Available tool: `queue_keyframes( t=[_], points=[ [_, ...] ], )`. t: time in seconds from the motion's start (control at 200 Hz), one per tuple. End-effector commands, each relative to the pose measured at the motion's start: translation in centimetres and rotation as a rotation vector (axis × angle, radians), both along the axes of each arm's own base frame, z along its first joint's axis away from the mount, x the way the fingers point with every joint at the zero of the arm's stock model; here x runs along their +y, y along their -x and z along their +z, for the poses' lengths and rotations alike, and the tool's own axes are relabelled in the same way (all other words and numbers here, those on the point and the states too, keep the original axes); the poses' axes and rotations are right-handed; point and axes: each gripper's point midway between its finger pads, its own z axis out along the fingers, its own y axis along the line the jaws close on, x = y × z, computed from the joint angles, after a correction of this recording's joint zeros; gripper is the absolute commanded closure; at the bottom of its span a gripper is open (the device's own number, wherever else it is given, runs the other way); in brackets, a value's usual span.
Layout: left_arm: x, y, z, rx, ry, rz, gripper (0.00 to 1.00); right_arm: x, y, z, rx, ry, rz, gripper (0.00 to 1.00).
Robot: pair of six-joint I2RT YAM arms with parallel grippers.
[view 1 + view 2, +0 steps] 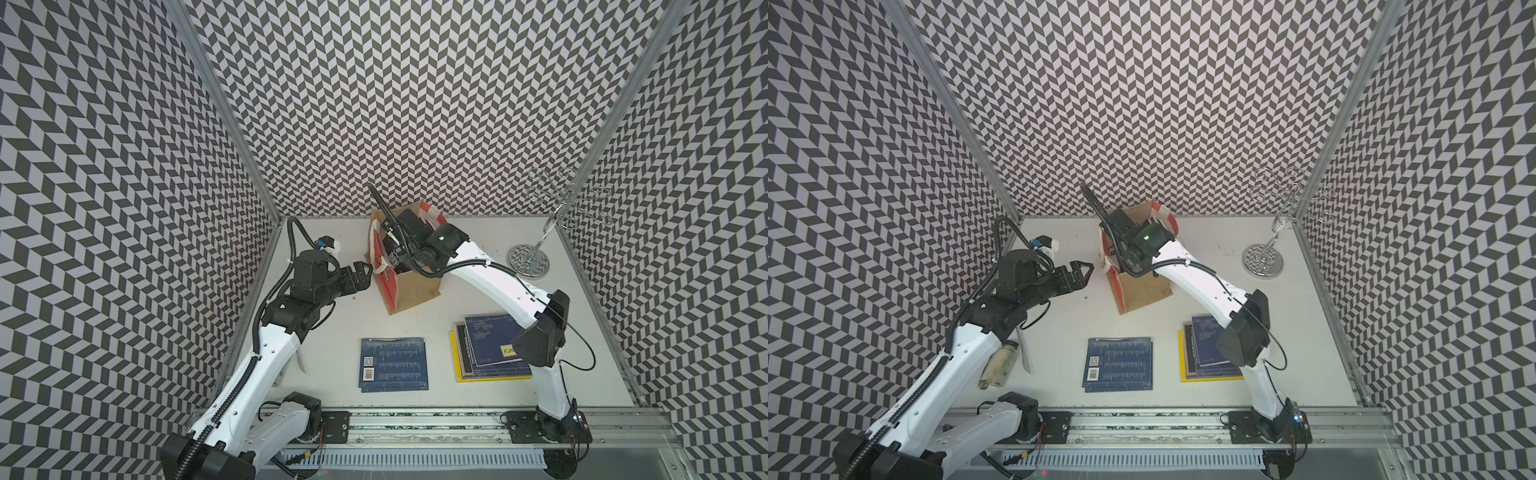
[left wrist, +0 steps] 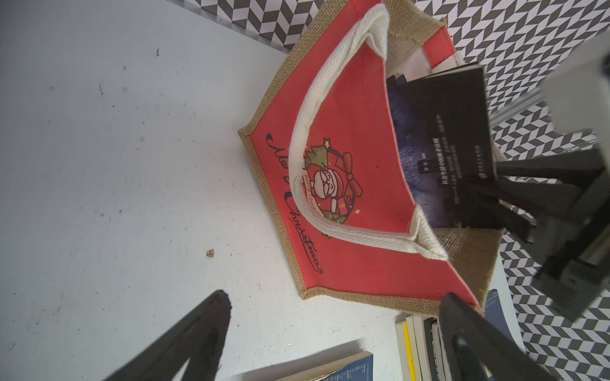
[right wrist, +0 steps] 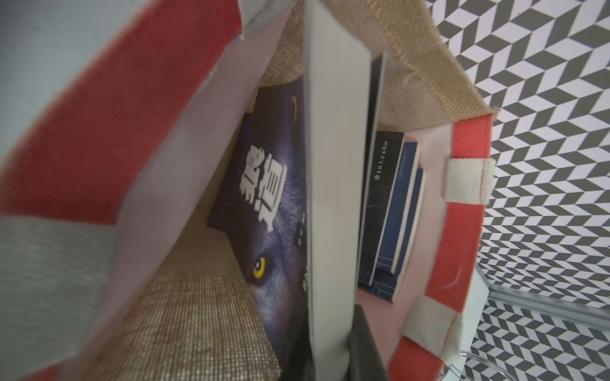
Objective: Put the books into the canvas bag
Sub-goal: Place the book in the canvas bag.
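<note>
Canvas bag stands open near the table's far edge, tan jute with red faces, white handle draped over its red front. Wolf-eye book sits upright partway inside it, with navy books behind. Two navy books lie stacked flat, the top one back cover up, near the front edge; a mixed stack, navy on top and yellow at the bottom, lies beside them.

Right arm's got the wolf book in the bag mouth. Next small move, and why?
Probably lower a little further, then release. The right end effector is shut on the wolf-eye book, which stands partly inside the canvas bag beside other books already in it, its top edge above the rim. The left end effector is open beside the bag.
</note>
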Motion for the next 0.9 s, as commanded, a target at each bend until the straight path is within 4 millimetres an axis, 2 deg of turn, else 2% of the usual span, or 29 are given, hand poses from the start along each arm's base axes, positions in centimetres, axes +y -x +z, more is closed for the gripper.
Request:
queue_keyframes(
  t=[0.0, 0.15, 0.265, 0.351, 0.636, 0.806, 0.896],
  points=[
    [0.0, -0.5, 1.5, -0.04, -0.011, -0.01, 0.03, 1.1, -1.8, 1.6, -0.086, -0.026, -0.004, 1.0],
    [0.0, -0.8, 1.4, -0.034, -0.028, -0.013, 0.03, 2.0, -2.6, 0.7, -0.075, -0.038, 0.003, 0.97],
    [-0.1, -1.1, 1.3, -0.027, -0.038, -0.014, 0.03, 2.7, -2.8, 0.8, -0.046, -0.095, 0.023, 0.81],
    [-0.2, -1.4, 1.3, -0.025, -0.04, -0.018, 0.03, 3.0, -2.9, 1.1, -0.041, -0.123, 0.031, 0.76],
    [-0.1, -1.7, 1.6, -0.027, -0.038, -0.011, 0.03, 5.8, -1.7, 2.8, 0.054, -0.31, 0.161, 0.72],
    [0.0, -1.8, 1.7, -0.029, -0.037, -0.01, 0.03, 7.4, -0.6, 3.0, 0.101, -0.384, 0.217, 0.7],
    [0.0, -2.2, 2.2, -0.041, -0.033, -0.005, 0.03, 8.2, -0.1, 2.5, 0.118, -0.39, 0.234, 0.66]
  ],
)
